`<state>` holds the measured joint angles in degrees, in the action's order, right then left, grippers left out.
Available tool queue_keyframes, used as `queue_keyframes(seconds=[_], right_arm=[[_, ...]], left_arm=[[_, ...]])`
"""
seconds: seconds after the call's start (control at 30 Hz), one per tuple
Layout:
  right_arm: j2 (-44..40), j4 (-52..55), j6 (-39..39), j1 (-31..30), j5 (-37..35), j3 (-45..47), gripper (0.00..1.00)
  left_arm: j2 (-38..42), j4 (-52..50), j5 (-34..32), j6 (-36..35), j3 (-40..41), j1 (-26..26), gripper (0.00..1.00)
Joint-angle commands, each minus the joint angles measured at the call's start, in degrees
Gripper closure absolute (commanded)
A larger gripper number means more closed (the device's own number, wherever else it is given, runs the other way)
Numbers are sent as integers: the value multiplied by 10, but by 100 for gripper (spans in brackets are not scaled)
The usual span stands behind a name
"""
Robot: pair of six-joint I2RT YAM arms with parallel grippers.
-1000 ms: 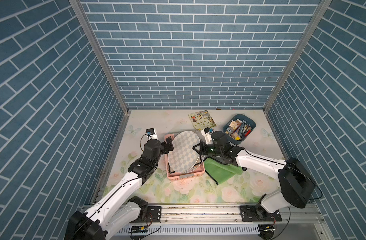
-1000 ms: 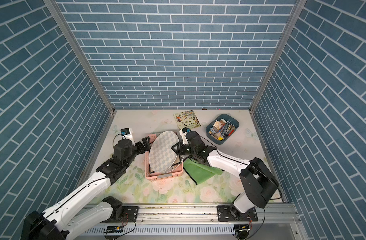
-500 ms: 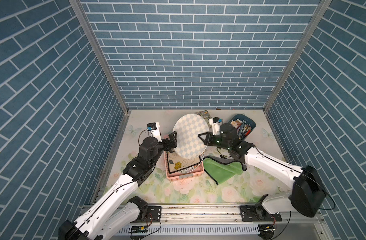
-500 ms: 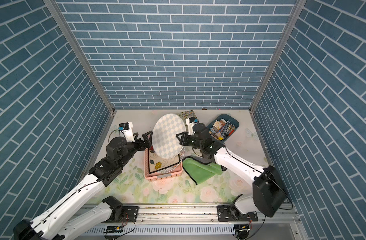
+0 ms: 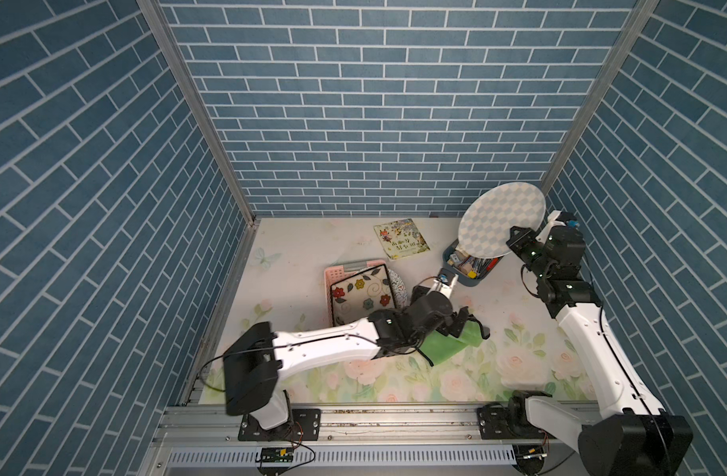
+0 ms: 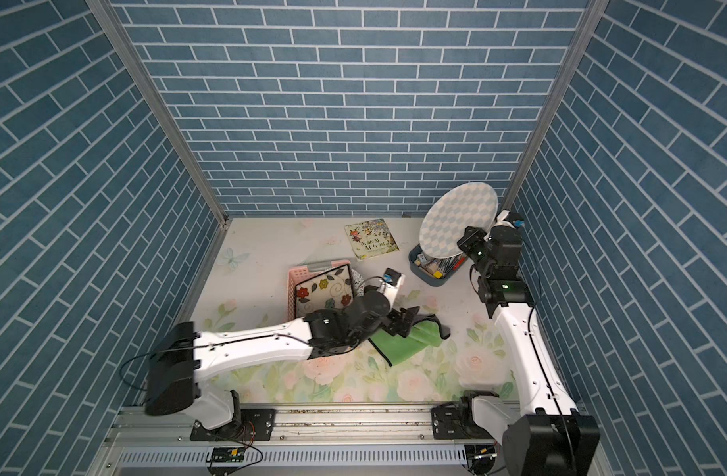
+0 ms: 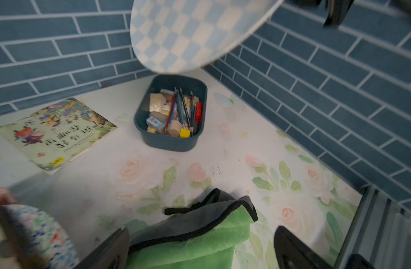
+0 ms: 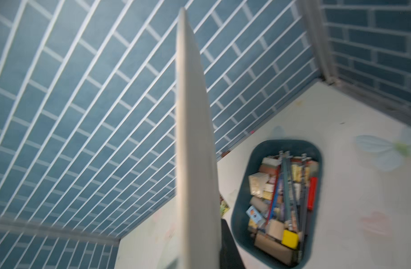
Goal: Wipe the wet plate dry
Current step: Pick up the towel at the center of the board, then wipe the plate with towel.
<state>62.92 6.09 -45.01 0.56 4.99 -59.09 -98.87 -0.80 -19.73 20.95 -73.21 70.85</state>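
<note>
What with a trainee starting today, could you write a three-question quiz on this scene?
1. True or false: the round blue-and-white checkered plate lies flat on the table.
2. What are the left arm's open jaws heading for? A) green-and-grey cloth B) picture book C) dark blue tub
3. What are the right arm's jaws shut on?
Key: 1 false; 2 A; 3 the checkered plate.

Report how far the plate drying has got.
Done: the checkered plate is out of the pink basket, held up on edge by the shut right hand. Under way: the open left hand is heading for the green cloth, not yet gripping it. Left: grasp the cloth and wipe; cloth and plate are well apart.
</note>
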Motion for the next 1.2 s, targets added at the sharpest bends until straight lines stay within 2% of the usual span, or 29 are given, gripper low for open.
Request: queue_keyframes(seconds=[0.0,0.07,0.27,0.33,0.43,0.47,0.5,0.53,0.57,0.6,0.67,0.77,0.9,1.0,1.17], right_arm=[[-37,3,-9,49,46,12,100],[-51,4,-5,67,59,23,100],[-84,5,-4,72,89,57,100],[-93,5,-3,72,104,65,100],[-106,14,0,71,121,73,100],[-109,15,1,71,124,75,100],[-113,17,2,71,128,77,100],[-115,17,4,71,130,80,100],[-117,19,7,72,132,81,100],[-119,20,10,72,133,81,100],[-123,18,15,71,133,84,100],[-142,-41,17,70,173,108,100],[-164,-157,-37,53,269,149,100],[-180,-235,-97,-8,278,183,100],[-197,-344,-152,-128,240,225,100]], left_arm=[[-107,-68,-24,-34,-59,17,0],[-165,-98,-13,-35,-109,16,0],[-346,-279,-25,2,-288,6,0],[-376,-308,-23,21,-307,3,0],[-396,-303,17,49,-289,-9,2],[-395,-292,33,51,-278,-13,7],[-392,-284,48,51,-269,-17,18],[-385,-274,61,51,-259,-21,34],[-368,-257,76,51,-244,-26,61],[-337,-233,104,53,-225,-33,77],[-256,-176,149,66,-177,-49,100],[-91,-106,162,78,-129,-69,100],[58,-72,105,74,-126,-83,100],[100,-85,35,53,-144,-86,100],[103,-119,-68,49,-161,-106,100]])
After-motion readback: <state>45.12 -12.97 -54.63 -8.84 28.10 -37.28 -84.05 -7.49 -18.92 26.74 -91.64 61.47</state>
